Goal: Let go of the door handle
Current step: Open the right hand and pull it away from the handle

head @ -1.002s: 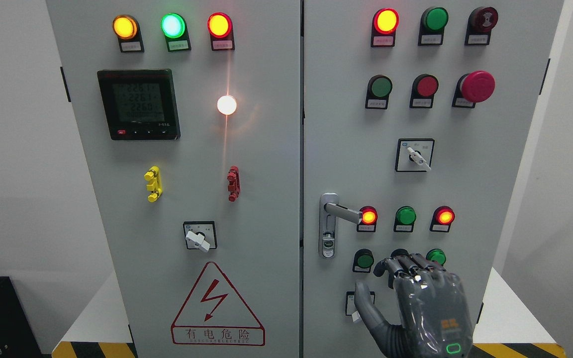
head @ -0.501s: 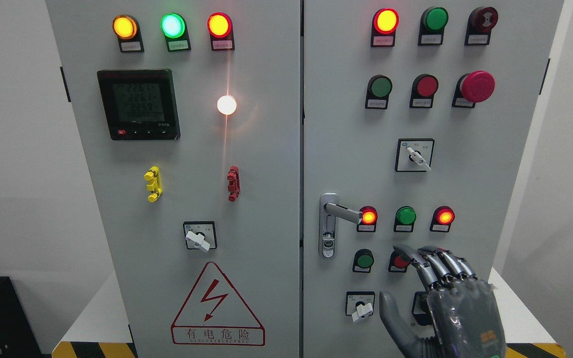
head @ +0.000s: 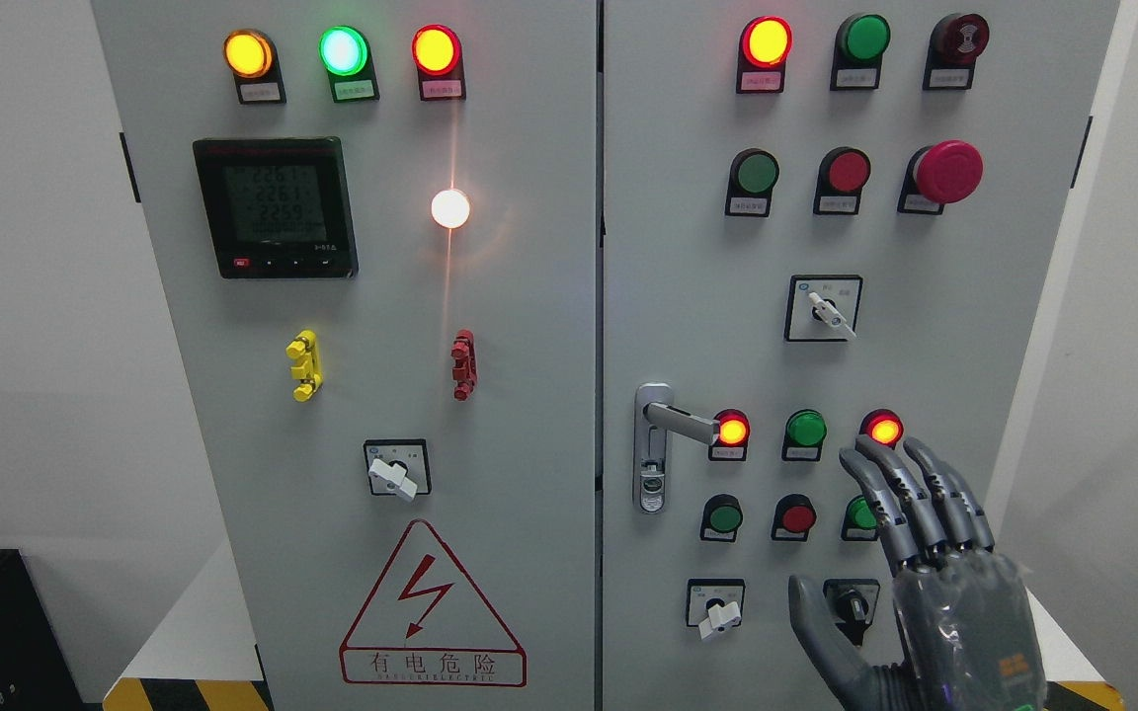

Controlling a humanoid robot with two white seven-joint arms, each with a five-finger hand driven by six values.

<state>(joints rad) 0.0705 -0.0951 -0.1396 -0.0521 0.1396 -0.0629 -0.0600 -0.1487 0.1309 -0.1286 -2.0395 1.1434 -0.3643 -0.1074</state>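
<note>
Fingers (head: pixel 910 489) of your grey robotic right hand (head: pixel 934 583) are spread and nearly straight, holding nothing, with the thumb splayed out to the left low on the panel. You can see that hand entering from the lower right and hovering in front of the right door of the pale grey electrical cabinet (head: pixel 688 296), its fingertips up near the lit red indicator lamp (head: pixel 884 431) and overlapping the green button (head: pixel 860 514) in the row below. Your target, the silver lever door handle (head: pixel 680 422), sits on a tall metal backplate close to the door's left edge, beside the seam between the two doors. Its lever runs roughly horizontal, long axis pointing right and dipping slightly, and its free end stops just short of another lit red lamp (head: pixel 732 431). From your fingers the handle lies to the left and a little above, well apart, with a green lamp (head: pixel 806 429) and a red button (head: pixel 798 517) in between; nothing touches it. Judging from that gap, the release looks already done, and any next move only needs to keep clear of the buttons under the palm. Your left hand is out of view, so the right one is the only hand near the handle.
</note>
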